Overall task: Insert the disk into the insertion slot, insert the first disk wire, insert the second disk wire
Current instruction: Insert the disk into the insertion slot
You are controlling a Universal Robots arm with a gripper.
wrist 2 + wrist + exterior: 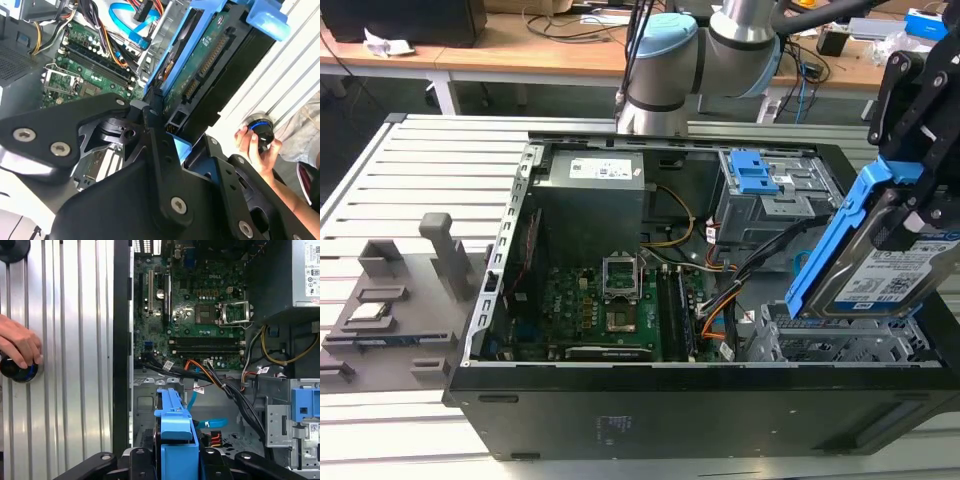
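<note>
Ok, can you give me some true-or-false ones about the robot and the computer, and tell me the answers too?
1. The gripper is holding the disk in its blue frame. True.
2. The disk is lying flat inside the insertion slot. False: it hangs tilted above the slot, not in it.
3. A hand rests on a round black knob. True.
4. The computer case has its side cover on. False: it is open, and the green motherboard shows inside.
</note>
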